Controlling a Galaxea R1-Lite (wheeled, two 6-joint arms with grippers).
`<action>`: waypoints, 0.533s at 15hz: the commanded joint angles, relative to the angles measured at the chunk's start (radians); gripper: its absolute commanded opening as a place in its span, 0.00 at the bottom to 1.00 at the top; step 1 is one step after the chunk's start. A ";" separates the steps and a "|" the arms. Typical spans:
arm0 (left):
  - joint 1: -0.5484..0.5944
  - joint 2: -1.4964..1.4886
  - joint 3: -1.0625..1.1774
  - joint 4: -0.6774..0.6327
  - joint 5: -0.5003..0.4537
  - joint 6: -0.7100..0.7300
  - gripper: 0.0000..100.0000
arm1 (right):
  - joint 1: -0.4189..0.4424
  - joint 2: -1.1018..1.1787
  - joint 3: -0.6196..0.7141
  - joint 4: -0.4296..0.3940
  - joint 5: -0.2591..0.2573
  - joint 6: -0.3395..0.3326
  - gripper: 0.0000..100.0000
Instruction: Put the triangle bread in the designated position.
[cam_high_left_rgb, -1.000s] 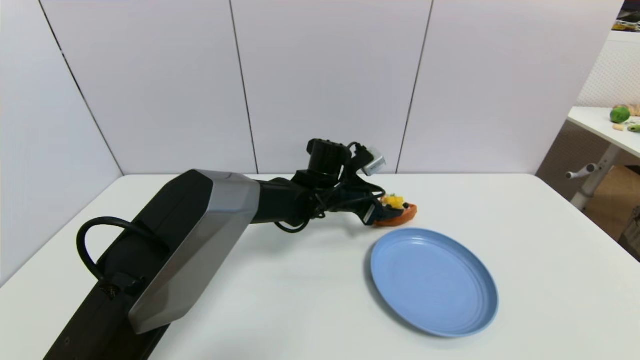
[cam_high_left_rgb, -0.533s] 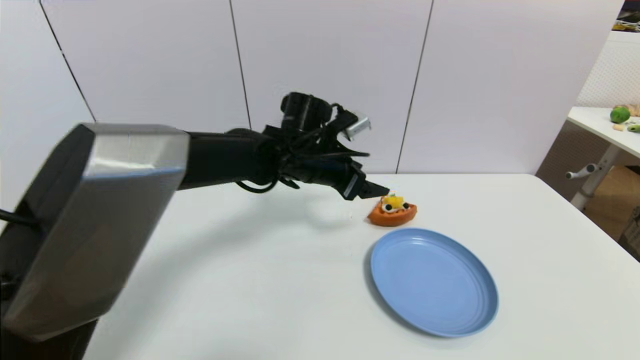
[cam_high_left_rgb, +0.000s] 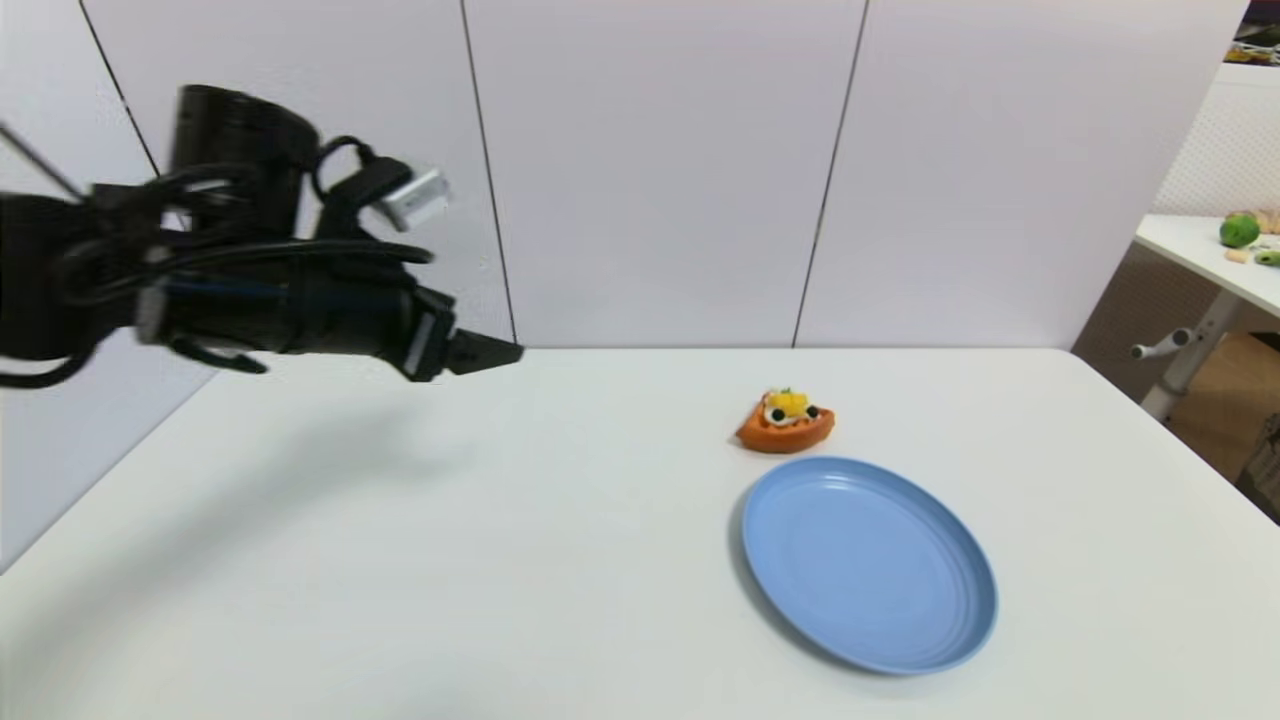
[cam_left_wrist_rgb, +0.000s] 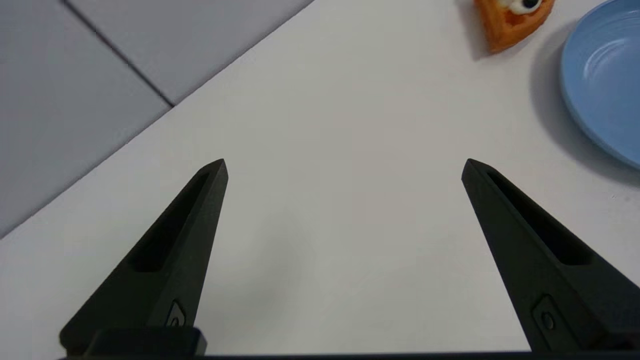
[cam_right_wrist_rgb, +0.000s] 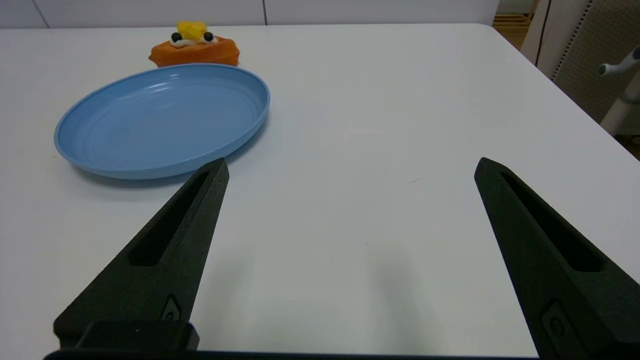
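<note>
Since one second ago, left gripper (cam_high_left_rgb: 500, 352) has pulled back from the triangle bread and risen to the far-left of the table, now hanging well above the white table (cam_high_left_rgb: 560, 560) and well apart from the pastry; bread and plate lie where they did. Left wrist view: the two black fingers (cam_left_wrist_rgb: 185, 240) are spread wide, nothing between them, nothing touched. Right gripper (cam_right_wrist_rgb: 350, 167) hangs low over the near-right part of the table, its fingers likewise spread wide and empty. Triangle bread (cam_high_left_rgb: 786, 423) — small orange-brown wedge-shaped toy pastry, white cream, yellow fruit pieces and two dark berries on top — sits upright on the bare table, toward the far side, right of centre. It lies just beyond the far rim of the round light-blue plastic plate (cam_high_left_rgb: 868, 563), close beside it but outside it; whether it touches the rim cannot be told. A second white table (cam_high_left_rgb: 1200, 250) with green items stands at far right.
</note>
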 joint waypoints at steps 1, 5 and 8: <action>0.187 -0.567 0.421 -0.090 0.033 -0.120 1.00 | 0.000 0.000 0.002 -0.001 0.001 0.001 1.00; 0.186 -1.008 0.736 -0.134 0.242 -0.143 1.00 | 0.000 0.000 0.002 0.000 0.001 0.001 1.00; 0.206 -1.279 1.013 -0.271 0.368 -0.151 1.00 | 0.000 0.000 0.002 0.000 0.001 0.001 1.00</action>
